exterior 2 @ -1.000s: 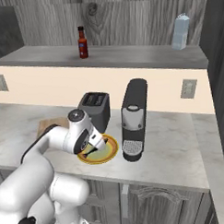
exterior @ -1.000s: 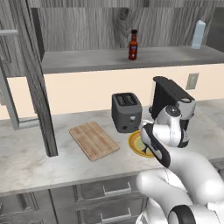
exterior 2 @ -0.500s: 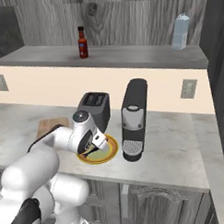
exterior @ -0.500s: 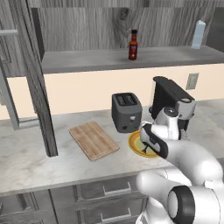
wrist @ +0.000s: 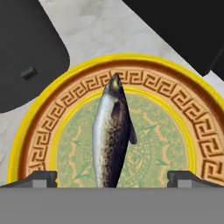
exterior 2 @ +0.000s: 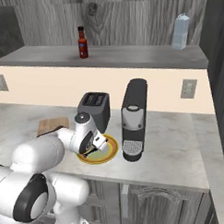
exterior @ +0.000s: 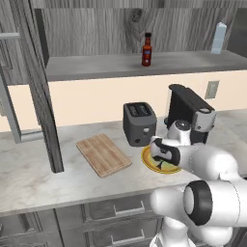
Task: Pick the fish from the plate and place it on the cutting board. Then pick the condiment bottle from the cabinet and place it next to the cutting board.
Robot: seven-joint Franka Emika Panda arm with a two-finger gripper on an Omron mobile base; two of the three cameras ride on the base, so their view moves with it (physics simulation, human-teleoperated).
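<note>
The dark grey fish (wrist: pixel 111 135) lies in the middle of the yellow-rimmed plate (wrist: pixel 27 131), head pointing away from the hand. My gripper (wrist: pixel 111 181) hovers low over it, open, with one fingertip (wrist: pixel 38 178) on each side of the fish's tail end and apart from it. From the base, the gripper (exterior: pixel 162 157) covers part of the plate (exterior: pixel 146 158). The wooden cutting board (exterior: pixel 103 154) lies left of the plate with nothing on it. The dark-red condiment bottle (exterior: pixel 146 50) stands upright on the shelf of the grey cabinet (exterior: pixel 96 29).
A dark toaster (exterior: pixel 139 123) stands just behind the plate and a black coffee machine (exterior: pixel 190 113) close on its right. A pale blue-white bottle (exterior: pixel 219 38) is at the shelf's right end. A grey vertical panel (exterior: pixel 43 96) rises left of the board.
The hand has sunk closer to the plate and the arm has folded in over it. The jaws stay wide. Fish, board and bottle have not moved.
</note>
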